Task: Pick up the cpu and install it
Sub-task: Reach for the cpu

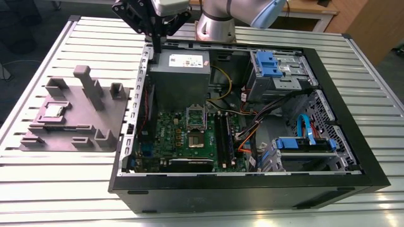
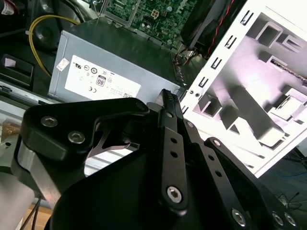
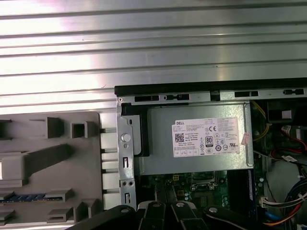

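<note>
— Fingers first: what do we see of them?

— We see the black gripper (image 1: 153, 49) with its two fingers (image 2: 168, 112) pressed together and nothing between them (the second wrist view shows this best). It hangs at the far left corner of the open black computer case (image 1: 240, 189), just beside the grey metal power supply box (image 1: 180, 71).

— And the small square silvery-grey cpu (image 1: 53, 111)?

— We find it lying flat on the large grey plastic plate (image 1: 69, 139) with upright blocks. The plate is on the slatted metal table (image 1: 63, 189), outside the case at the exterior view's left, well apart from the gripper.
</note>
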